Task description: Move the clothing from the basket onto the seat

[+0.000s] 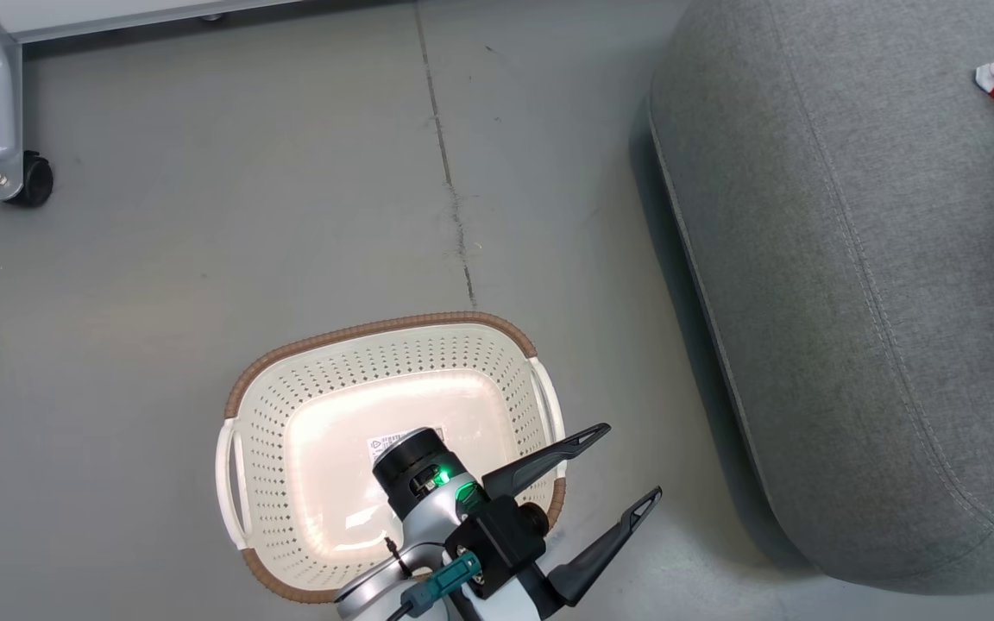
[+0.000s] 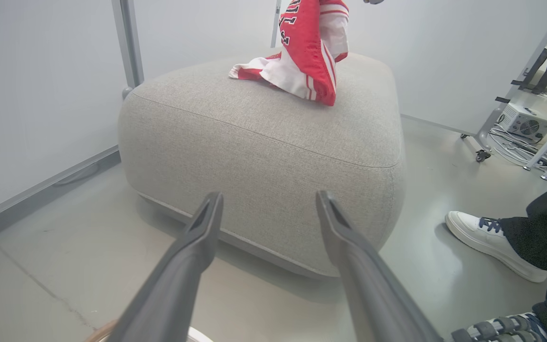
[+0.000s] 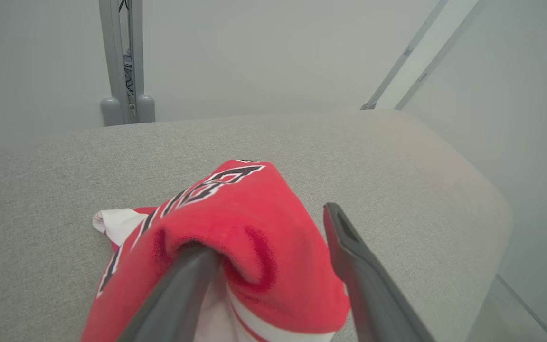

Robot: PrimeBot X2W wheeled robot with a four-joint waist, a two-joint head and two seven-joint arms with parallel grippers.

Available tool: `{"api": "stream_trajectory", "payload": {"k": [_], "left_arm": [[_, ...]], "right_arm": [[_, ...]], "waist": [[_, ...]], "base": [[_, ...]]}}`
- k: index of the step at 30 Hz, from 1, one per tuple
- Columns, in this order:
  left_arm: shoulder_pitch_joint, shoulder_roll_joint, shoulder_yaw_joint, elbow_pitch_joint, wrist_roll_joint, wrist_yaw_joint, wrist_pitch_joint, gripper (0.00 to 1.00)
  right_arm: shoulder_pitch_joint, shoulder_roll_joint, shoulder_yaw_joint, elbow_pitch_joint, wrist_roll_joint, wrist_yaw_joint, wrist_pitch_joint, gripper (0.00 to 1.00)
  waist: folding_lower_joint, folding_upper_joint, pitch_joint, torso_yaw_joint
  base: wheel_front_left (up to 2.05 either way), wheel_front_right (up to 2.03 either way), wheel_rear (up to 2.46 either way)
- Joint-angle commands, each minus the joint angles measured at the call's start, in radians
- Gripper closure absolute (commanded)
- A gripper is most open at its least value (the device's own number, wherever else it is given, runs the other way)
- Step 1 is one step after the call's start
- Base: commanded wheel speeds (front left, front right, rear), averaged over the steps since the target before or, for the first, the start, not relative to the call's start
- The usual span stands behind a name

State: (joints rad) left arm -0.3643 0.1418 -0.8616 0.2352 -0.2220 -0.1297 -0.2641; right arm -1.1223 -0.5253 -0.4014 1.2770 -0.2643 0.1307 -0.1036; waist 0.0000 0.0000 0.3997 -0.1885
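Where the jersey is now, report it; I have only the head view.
Observer: The jersey hangs upright over the seat, and its lower end rests on the cushion top.
Operator: Give me the right end effector's state.
Observer: The right end effector is open, with red cloth draped over one finger.
Operator: Report anything beside the seat.
Observer: A person's white shoe is next to the seat's side.

clothing (image 3: 235,228): red jersey draped over one finger of right gripper (image 3: 273,232), touching grey seat (image 2: 264,156) | basket (image 1: 393,326): upright, under left gripper (image 1: 631,460)
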Motion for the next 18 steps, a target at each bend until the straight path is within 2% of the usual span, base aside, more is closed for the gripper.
{"api": "stream_trajectory", "payload": {"k": [1,5,11,18], "left_arm": [[-0.015,-0.001,0.005,0.000,0.002,-0.001,0.000,0.00],[-0.012,-0.006,0.009,0.005,-0.003,-0.001,0.000,0.00],[0.010,-0.014,0.021,0.013,-0.008,-0.001,0.000,0.00],[0.036,-0.026,0.027,0.015,-0.010,-0.001,0.000,0.00]], "right_arm": [[0.009,0.000,0.009,0.005,0.012,0.000,0.028,0.00],[0.030,0.011,0.033,0.014,0.050,0.000,0.135,0.00],[0.062,0.051,0.115,0.012,0.147,0.000,0.377,0.00],[0.056,0.041,0.239,0.013,0.241,0.000,0.425,0.00]], "waist": [[0.0000,0.0000,0.003,0.008],[0.0000,0.0000,-0.006,0.010],[0.0000,0.0000,-0.047,-0.007],[0.0000,0.0000,-0.099,-0.031]], "base": [[0.00,0.00,0.00],[0.00,0.00,0.00],[0.00,0.00,0.00],[0.00,0.00,0.00]]}}
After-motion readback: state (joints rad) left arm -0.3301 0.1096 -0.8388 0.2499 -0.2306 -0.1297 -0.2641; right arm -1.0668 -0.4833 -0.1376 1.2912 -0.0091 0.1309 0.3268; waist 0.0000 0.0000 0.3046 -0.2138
